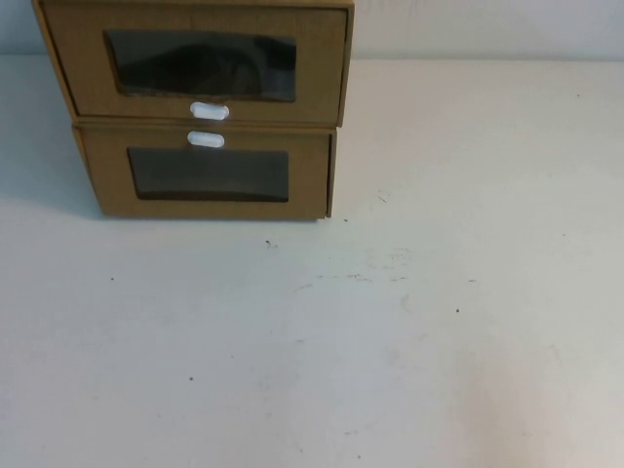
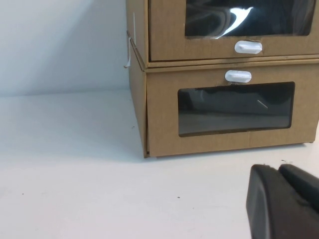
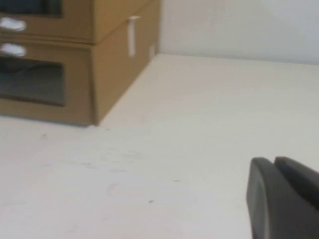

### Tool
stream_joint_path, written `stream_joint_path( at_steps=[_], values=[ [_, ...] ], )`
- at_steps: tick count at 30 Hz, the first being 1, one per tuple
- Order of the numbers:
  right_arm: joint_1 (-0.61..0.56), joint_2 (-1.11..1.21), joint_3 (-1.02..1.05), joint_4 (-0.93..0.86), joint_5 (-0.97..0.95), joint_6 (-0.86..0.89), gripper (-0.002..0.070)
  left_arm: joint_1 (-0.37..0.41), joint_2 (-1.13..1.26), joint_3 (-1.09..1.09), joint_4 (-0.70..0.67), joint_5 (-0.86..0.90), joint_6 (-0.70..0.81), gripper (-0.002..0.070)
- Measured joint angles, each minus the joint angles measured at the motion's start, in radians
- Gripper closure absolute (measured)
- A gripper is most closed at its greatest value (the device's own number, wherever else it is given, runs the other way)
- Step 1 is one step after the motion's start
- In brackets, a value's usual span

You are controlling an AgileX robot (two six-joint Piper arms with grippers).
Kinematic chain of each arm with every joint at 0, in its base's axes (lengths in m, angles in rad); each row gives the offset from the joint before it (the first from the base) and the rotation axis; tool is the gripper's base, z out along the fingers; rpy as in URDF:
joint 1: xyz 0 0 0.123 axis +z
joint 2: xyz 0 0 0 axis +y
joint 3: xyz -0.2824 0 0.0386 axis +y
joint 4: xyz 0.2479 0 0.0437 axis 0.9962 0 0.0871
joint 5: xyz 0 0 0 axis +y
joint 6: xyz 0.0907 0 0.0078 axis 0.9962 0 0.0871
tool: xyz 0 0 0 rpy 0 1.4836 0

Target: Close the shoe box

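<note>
Two brown cardboard drawer boxes are stacked at the table's far left. The shoe box (image 1: 195, 63) is the upper one, with a white pull tab (image 1: 210, 111) below its window. It also shows in the left wrist view (image 2: 219, 30) and the right wrist view (image 3: 75, 20). Its front panel sits about level with the lower box's front. My left gripper (image 2: 278, 167) is shut and empty, low over the table and short of the boxes. My right gripper (image 3: 273, 159) is shut and empty, off to the boxes' right. Neither gripper shows in the high view.
The lower brown box (image 1: 210, 175) has its white tab (image 1: 206, 139) above its window and carries the shoe box. The white table (image 1: 390, 341) stretches in front of and right of the boxes. A pale wall (image 2: 60, 45) stands behind.
</note>
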Motion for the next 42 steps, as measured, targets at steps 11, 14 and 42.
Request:
stream_joint_path(
  at_steps=[11, 14, 42],
  values=[
    [-0.246, -0.279, 0.156, 0.03, -0.008, 0.0, 0.0687, 0.0, 0.0, 0.0, 0.0, 0.0, 0.0, 0.068],
    [-0.246, -0.279, 0.164, 0.049, -0.021, 0.0, 0.0687, 0.0, 0.0, 0.0, 0.0, 0.0, 0.0, 0.068],
    [-0.248, -0.279, 0.164, 0.608, 0.274, -0.578, 0.0687, 0.0, 0.0, 0.0, 0.0, 0.0, 0.0, 0.068]
  ],
)
